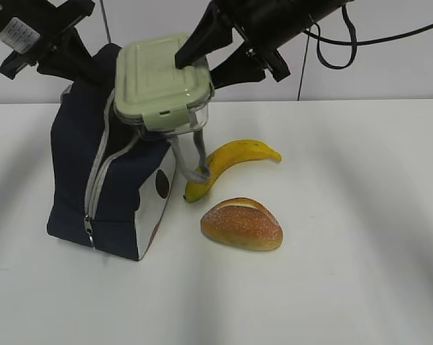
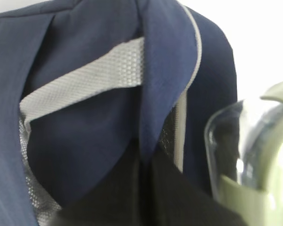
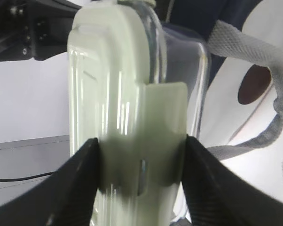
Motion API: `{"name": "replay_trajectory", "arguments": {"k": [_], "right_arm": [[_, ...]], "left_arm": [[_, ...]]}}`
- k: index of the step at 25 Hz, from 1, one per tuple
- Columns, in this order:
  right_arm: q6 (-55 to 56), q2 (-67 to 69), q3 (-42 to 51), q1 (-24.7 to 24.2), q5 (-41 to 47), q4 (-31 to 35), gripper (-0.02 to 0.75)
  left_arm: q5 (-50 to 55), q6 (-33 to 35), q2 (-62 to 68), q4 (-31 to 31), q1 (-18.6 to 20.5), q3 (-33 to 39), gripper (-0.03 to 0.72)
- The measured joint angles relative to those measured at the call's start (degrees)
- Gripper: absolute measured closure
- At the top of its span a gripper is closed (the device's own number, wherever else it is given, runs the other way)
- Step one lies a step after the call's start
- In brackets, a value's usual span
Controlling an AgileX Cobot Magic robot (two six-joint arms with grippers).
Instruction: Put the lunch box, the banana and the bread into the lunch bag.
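Lunch box (image 1: 161,80): clear glass, sage-green snap lid, tilted, held in the air over the open top of the lunch bag. The right tool (image 3: 140,181) clamps it, one black finger (image 3: 71,188) on each side of a lid flap. No writing legible on the lid.

Lunch bag (image 1: 108,180): dark navy, grey zipper, upright near the table's (image 1: 360,251) left rear part; white side panel with a dark dot faces the fruit. A grey strap (image 1: 198,154) hangs down its right side. No brand readable.

Left tool: closed, its tips not visible in any view; its arm sits at the bag's top left, and its wrist camera looks closely at navy fabric and grey webbing.

Banana (image 1: 234,165): yellow, lying on the table just right of the bag, under the strap's end.

Bread (image 1: 242,224): golden roll, on the table in front of the banana, near it.
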Motion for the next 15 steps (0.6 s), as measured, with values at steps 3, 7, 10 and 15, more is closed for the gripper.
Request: {"name": "replay_trajectory", "arguments": {"k": [3, 7, 10, 15], "right_arm": [[2.39, 0.51, 0.0, 0.24, -0.11, -5.8, 0.352], [5.63, 0.91, 0.0, 0.33, -1.23, -12.26, 0.352], [6.35, 0.91, 0.0, 1.41, -3.74, -12.62, 0.352], [7.89, 0.91, 0.0, 5.43, -8.56, -12.74, 0.352]], "left_arm": [[0.05, 0.0, 0.0, -0.07, 0.0, 0.0, 0.688], [0.18, 0.0, 0.0, -0.43, 0.0, 0.0, 0.688], [0.35, 0.0, 0.0, -0.43, 0.0, 0.0, 0.688], [0.47, 0.0, 0.0, -0.43, 0.0, 0.0, 0.688]]}}
